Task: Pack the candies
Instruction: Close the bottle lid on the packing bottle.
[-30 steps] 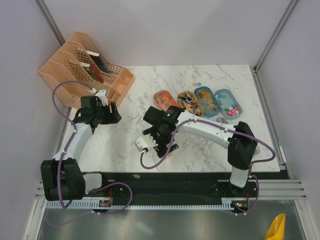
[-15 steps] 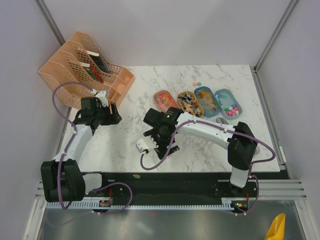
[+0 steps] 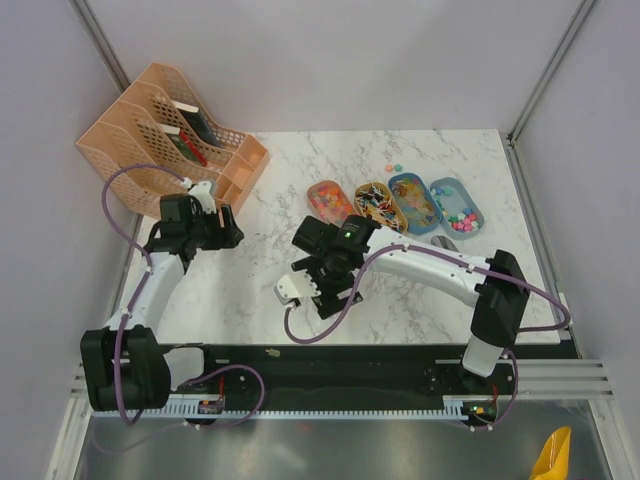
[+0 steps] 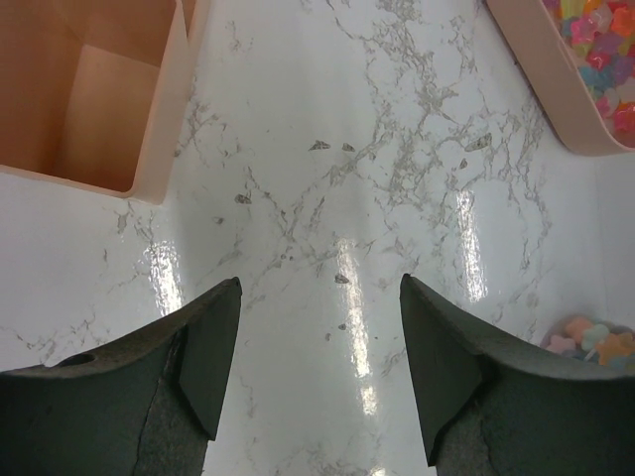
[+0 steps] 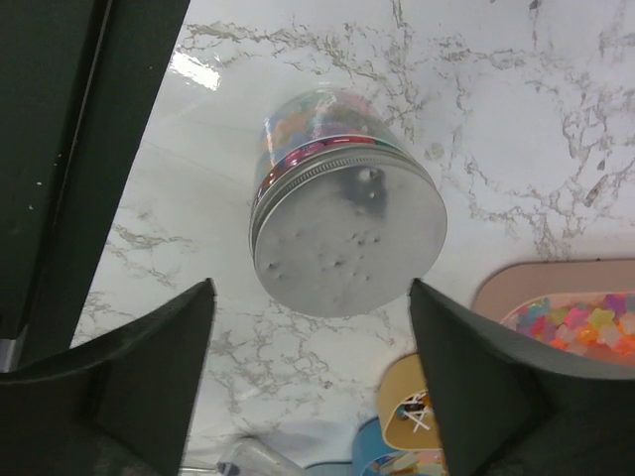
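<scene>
Under the right gripper (image 5: 310,297), the jar (image 5: 347,238) is sitting on the marble table (image 3: 300,170) w/ its grey lid (image 5: 347,253) on, and candies (image 5: 303,124) are showing thru the clear wall. Jaws are standing wide apart, one each side of the lid, not touching it, holding nothing.

Main risk, imo: the jar is looking off-centre btwn the fingers, so one pad may be reaching it first and shoving or tipping it instead of clamping. Smooth round lid + slick marble aren't helping, and a tipped jar would be rolling. W/ the lid on, no more sweets are going in.

Pink tray (image 5: 536,276) is lying near the jar, w/ the other trays (image 3: 479,217) in a row beyond it, all loaded, so a wide swing could be scattering them. Purple cable (image 3: 310,338) is looping by the wrist and could be snagging.

Left gripper (image 4: 319,297) is hovering over bare marble, jaws apart & empty, w/ the orange file rack (image 4: 89,89) just ahead-left. It's not blocking anything.
</scene>
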Available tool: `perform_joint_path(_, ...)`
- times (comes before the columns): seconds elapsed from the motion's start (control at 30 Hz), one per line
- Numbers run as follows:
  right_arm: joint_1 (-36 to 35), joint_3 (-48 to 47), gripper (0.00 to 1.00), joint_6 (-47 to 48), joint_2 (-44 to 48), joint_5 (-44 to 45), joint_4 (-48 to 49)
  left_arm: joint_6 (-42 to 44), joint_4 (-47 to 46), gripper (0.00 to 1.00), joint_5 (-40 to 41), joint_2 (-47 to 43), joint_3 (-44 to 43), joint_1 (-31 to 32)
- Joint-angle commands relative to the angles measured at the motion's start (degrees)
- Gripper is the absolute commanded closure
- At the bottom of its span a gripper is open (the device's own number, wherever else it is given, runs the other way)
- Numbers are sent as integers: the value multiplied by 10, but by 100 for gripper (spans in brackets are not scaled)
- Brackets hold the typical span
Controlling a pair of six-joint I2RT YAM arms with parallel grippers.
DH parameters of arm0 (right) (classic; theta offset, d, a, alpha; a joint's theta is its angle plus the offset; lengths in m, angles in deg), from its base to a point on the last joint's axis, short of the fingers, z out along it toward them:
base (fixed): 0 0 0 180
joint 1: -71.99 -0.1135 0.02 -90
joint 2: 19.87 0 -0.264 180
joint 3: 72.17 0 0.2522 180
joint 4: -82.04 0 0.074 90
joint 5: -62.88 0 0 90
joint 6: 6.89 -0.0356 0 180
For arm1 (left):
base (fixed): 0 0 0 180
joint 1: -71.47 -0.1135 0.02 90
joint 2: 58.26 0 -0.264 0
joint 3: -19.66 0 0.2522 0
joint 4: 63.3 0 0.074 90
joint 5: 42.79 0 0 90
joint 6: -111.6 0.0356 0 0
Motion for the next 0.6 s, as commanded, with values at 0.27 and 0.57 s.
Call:
perform_joint_path(0.27,-2,-42,100,-21,-16,-9,-26,-8,-18,27,-9,-35,11,2)
perform_joint_path(0.57,-16,-1,100,-39,-39,-31,-3,-2,-14,28,-7,-31,14,1)
